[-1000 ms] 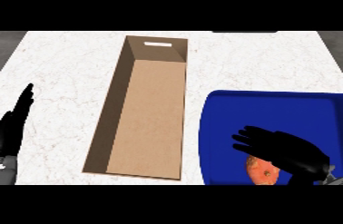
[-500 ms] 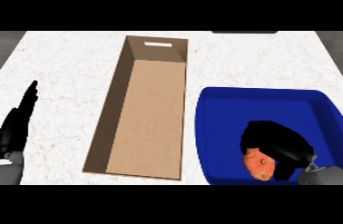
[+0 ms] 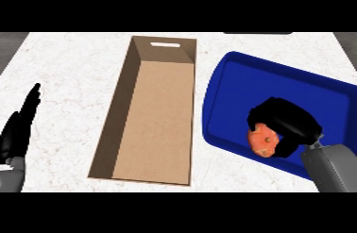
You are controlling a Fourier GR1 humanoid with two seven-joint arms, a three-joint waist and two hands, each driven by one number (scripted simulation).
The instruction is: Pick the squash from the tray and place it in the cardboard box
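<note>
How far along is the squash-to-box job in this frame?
Done: the right hand is curled round the squash, over the blue tray. In hand: the lift, not clearly begun. Left: carrying it to the cardboard box, bare inside, and releasing. The left hand rests open at the view's left.

Cardboard box (image 3: 150, 119) open-topped, interior bare — tray (image 3: 241, 86) rim just beside it.
</note>
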